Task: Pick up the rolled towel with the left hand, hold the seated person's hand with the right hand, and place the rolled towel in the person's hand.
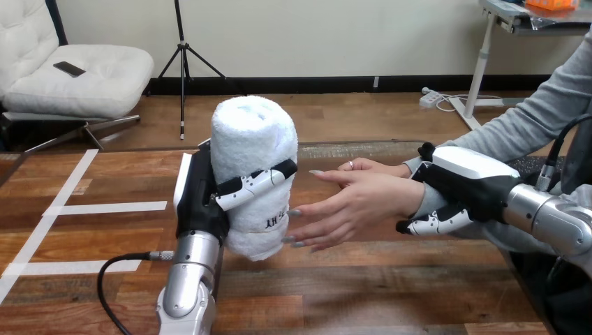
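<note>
Rolled towel (pixel 253 150): white terry, standing upright, held clear above the wooden tabletop (pixel 391 293) at centre-left of the head view, its lower end hanging over the planks. Left hand (pixel 204 199): risen from the bottom edge on a silver forearm, set against the towel's left side, with a black-and-white finger (pixel 257 183) curled across the front of the roll at mid-height; clamped on the towel. Person's hand (pixel 359 202): reaching in from the right, fingers stretched leftward toward the towel, open, nothing in it; the fingertips lie at the towel's right edge, and whether they touch it or stop just short cannot be told. Second hand of the person (pixel 363 166): partly showing just behind the first, near the towel's upper right. Right hand (pixel 464 174): coming in from the right edge, its white shell lying over the person's wrist (pixel 419 199) at the grey cuff, its fingers (pixel 436 222) curled in beneath; closed round that wrist. White tape strips (pixel 105 207): laid flat on the tabletop at the left, well apart from both hands.
</note>
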Available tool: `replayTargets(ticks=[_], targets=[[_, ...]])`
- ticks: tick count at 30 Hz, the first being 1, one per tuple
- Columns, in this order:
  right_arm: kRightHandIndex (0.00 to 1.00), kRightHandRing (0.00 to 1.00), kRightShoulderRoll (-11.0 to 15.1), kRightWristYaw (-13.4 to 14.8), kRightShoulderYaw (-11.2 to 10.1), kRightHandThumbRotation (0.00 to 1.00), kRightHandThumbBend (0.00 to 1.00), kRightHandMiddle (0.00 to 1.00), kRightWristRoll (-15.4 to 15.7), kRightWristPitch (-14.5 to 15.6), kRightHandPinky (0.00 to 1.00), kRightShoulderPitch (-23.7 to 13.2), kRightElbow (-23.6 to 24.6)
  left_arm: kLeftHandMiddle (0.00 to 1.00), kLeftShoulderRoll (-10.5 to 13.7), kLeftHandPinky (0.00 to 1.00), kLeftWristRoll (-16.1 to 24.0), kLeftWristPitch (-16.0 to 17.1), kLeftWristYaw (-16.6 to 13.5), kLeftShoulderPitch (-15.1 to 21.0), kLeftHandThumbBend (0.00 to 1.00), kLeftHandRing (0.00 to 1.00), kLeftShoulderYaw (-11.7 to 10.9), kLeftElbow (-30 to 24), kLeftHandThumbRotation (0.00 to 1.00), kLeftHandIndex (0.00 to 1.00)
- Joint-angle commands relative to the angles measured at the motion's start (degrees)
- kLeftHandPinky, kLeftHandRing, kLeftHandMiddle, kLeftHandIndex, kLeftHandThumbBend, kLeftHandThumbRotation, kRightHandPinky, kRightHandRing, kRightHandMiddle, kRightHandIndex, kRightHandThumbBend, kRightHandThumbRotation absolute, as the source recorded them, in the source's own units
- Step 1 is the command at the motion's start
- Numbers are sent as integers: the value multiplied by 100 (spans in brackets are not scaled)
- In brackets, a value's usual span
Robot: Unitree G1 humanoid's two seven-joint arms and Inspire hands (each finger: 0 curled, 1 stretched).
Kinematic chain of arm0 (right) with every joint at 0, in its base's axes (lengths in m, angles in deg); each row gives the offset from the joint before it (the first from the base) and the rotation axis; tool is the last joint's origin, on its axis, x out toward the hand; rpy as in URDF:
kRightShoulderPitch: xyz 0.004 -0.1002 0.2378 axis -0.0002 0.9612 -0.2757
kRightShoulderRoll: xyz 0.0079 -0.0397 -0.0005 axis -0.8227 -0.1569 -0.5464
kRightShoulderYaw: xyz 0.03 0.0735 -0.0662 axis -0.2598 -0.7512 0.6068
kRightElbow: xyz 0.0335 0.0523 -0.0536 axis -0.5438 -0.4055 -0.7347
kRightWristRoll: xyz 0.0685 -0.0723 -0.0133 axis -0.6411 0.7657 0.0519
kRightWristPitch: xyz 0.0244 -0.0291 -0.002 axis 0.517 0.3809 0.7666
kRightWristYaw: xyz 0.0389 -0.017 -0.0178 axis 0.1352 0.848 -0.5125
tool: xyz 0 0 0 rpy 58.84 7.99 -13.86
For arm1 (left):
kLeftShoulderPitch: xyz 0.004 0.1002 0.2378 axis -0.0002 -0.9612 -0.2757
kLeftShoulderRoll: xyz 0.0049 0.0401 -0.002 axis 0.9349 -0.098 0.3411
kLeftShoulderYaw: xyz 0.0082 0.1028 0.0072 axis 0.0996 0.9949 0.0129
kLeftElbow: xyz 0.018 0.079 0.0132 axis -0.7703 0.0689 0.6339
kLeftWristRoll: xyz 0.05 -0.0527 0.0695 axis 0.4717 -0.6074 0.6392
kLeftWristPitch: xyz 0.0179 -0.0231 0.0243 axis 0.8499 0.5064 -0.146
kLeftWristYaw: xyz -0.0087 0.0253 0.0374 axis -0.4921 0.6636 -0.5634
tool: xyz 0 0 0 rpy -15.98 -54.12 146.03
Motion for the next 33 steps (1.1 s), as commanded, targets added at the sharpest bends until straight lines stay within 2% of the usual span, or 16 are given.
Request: replayTargets(ticks=[1, 16, 22, 33], targets=[[30, 28, -129, 64, -260, 38, 48, 32, -238, -89, 24, -243, 273, 38, -51, 30, 35, 200, -35, 556, 61, 33, 1, 5, 0, 39], [33, 30, -165, -7, -229, 37, 48, 34, -196, 27, 26, -264, 353, 38, -153, 30, 147, 194, -150, 624, 64, 34, 33, 50, 0, 40], [34, 30, -192, -6, -227, 36, 48, 35, -197, 54, 27, -257, 365, 39, -226, 31, 54, 152, -57, 664, 64, 34, 3, 40, 0, 40], [32, 29, -258, 62, -224, 34, 48, 34, -196, -6, 26, -275, 264, 39, -361, 31, 38, 145, -68, 757, 64, 35, 13, 35, 0, 40]])
